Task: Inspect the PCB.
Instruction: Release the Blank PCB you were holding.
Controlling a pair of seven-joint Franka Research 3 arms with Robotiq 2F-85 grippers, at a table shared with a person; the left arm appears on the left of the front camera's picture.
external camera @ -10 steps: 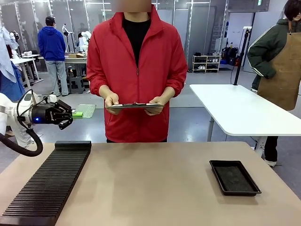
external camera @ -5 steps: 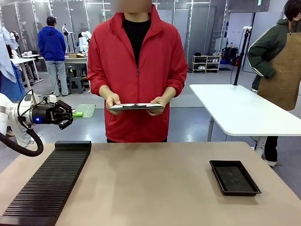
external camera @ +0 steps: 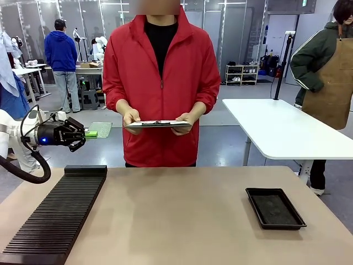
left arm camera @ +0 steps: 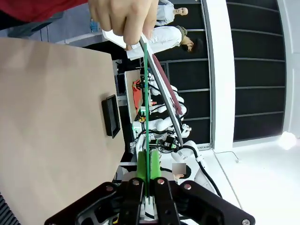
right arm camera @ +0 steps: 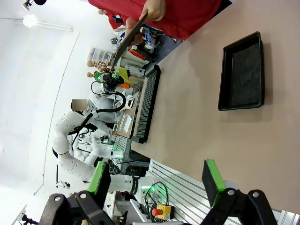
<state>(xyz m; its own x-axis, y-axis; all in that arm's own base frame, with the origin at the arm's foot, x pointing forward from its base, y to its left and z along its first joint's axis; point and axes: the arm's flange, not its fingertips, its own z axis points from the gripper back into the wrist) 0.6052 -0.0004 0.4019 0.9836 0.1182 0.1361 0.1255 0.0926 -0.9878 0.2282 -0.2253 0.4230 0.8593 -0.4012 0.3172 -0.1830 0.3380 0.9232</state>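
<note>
The left end effector (external camera: 89,133) is pinching its green pads (left arm camera: 143,165) fully shut on one short edge of the PCB (external camera: 102,129). It is carrying the board flat and raised, over the tabletop's (external camera: 176,212) nine o'clock side. The free end is pointing toward three o'clock, at the person (external camera: 160,72). I judge it is being offered at chest height so its pale face can be read.

The person is standing at twelve o'clock, both hands steadying a clipboard (external camera: 159,123) level, probably ready to note the result. The board is hanging apart from those hands.

The right end effector (right arm camera: 155,182) is hovering with its jaws spread wide and nothing between them. It is looking down at the black tray (right arm camera: 243,70), which is lying at four o'clock, likely waiting to receive the checked board. A ribbed black rack (external camera: 55,215) is stretching along eight o'clock.
</note>
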